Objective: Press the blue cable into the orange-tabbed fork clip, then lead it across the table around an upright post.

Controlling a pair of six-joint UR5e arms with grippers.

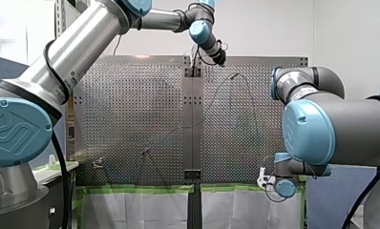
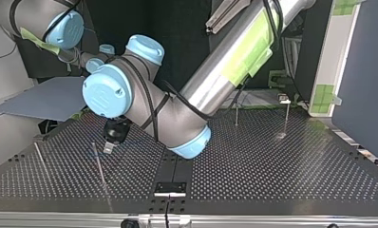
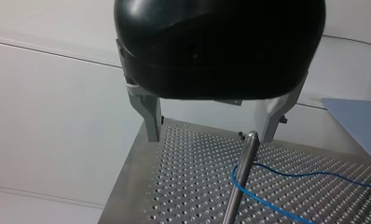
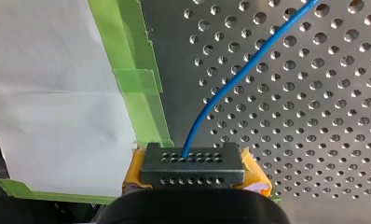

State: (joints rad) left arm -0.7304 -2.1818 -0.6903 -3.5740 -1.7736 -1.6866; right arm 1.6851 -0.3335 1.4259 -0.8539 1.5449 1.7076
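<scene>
Jaws on the right gripper [image 4: 193,158], yellow-padded, are pressed together at the near edge of the tabletop [image 4: 323,154], just beside a strip of green tape [image 4: 137,88], pinching the blue cable [image 4: 249,63]. From there the cable runs away over the perforated metal. At the far end it curves around the upper part of an upright post [image 3: 242,177]. The left gripper [image 3: 211,123] hangs above that post, its metal jaws spread wide, with the post's tip close to one of them.
</scene>
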